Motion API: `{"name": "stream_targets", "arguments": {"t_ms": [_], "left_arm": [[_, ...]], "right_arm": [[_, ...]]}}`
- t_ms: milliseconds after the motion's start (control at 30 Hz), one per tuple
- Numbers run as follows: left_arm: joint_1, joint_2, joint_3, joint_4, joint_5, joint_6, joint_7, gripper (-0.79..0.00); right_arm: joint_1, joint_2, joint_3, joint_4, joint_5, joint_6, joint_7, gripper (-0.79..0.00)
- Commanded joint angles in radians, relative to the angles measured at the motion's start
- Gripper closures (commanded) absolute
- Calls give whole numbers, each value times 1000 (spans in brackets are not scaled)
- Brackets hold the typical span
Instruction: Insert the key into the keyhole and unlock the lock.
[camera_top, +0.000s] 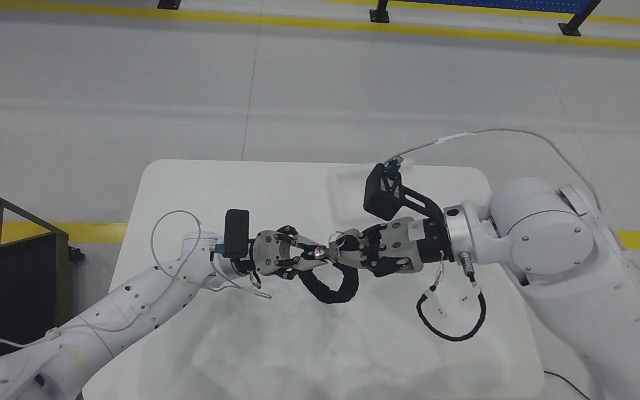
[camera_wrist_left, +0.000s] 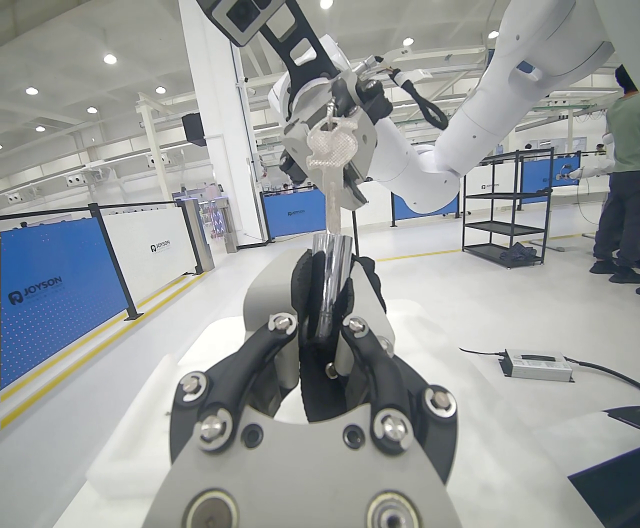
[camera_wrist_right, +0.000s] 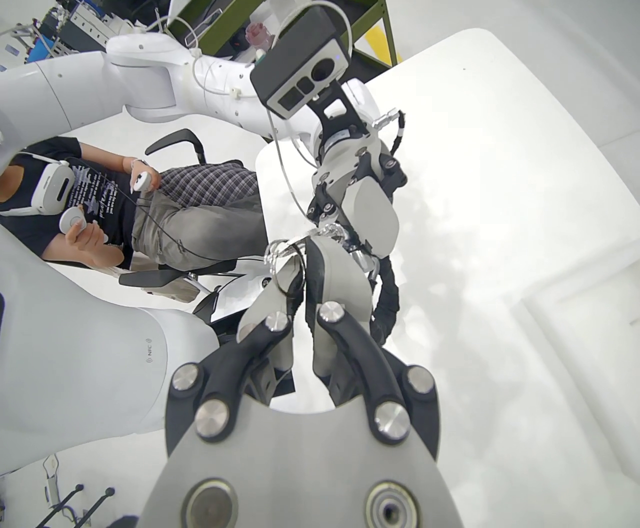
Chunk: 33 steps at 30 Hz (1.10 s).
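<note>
the left gripper (camera_wrist_left: 334, 280) is closed on the lock (camera_wrist_left: 331, 255). straight ahead of it, the right gripper (camera_wrist_right: 300, 270) grips the key (camera_wrist_left: 332, 150), whose tip meets the lock's end.

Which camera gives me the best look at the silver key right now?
Left wrist view: the flat silver metal key shows nearly whole, its tip at the shiny chrome cylinder lock. Top view gives a tiny glint of it; right wrist view mostly hides it behind the right tool.
</note>
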Motion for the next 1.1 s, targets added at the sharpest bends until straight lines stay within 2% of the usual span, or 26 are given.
{"name": "stream_targets", "arguments": {"t_ms": [0, 633, 733, 800, 1067], "left_arm": [[0, 0, 0, 0, 0, -1, -1, 0], [0, -3, 3, 3, 7, -3, -3, 0], [0, -4, 3, 4, 5, -1, -1, 0], [2, -4, 2, 5, 0, 0, 0, 0], [8, -1, -8, 13, -22, 2, 1, 0]], "right_arm": [[3, -1, -7, 2, -2, 1, -1, 0], [58, -9, -59, 43, -45, 62, -18, 0], [61, -8, -59, 43, -56, 76, -17, -209], [63, -7, -56, 44, -70, 90, -13, -286], [53, 1, -26, 49, -86, 106, -9, -292]]}}
